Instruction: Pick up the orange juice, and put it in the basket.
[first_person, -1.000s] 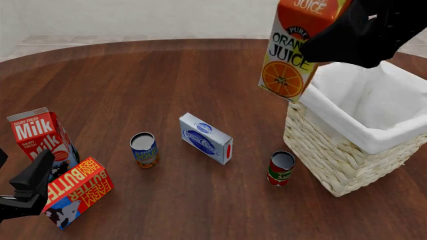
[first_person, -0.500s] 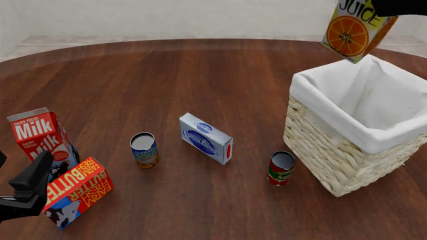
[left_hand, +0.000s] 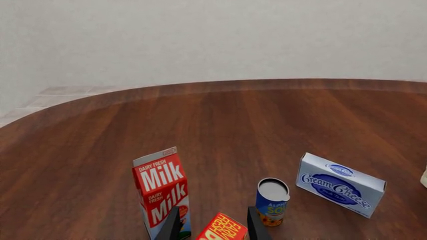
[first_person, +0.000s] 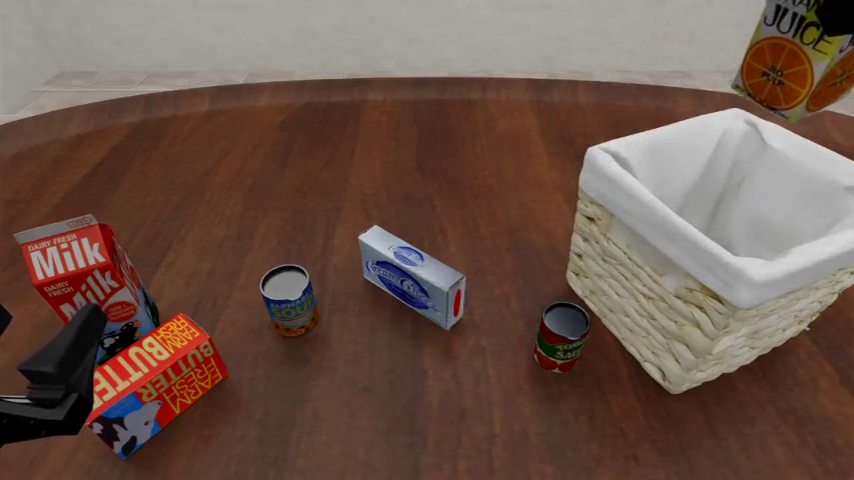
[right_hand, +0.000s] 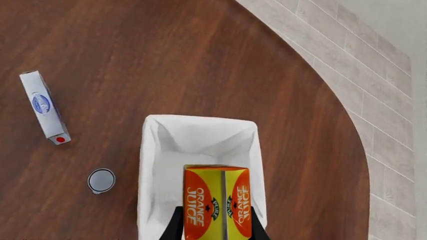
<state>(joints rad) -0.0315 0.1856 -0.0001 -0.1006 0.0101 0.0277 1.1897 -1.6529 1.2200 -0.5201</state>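
Right gripper (right_hand: 213, 226) squeezes orange juice (right_hand: 217, 201) between fingers, high up in air, right over basket (right_hand: 152, 165). Carton not touching white cloth. Left gripper (left_hand: 212, 226) low near table, fingers apart, nothing held, butter box (left_hand: 222, 229) poking between them, milk carton (left_hand: 162, 188) just beside.

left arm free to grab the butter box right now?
Probably yes. The left gripper is open, its fingers straddling the top of the butter box beside the milk carton. Nothing else lies between them, though the carton stands close on one side.
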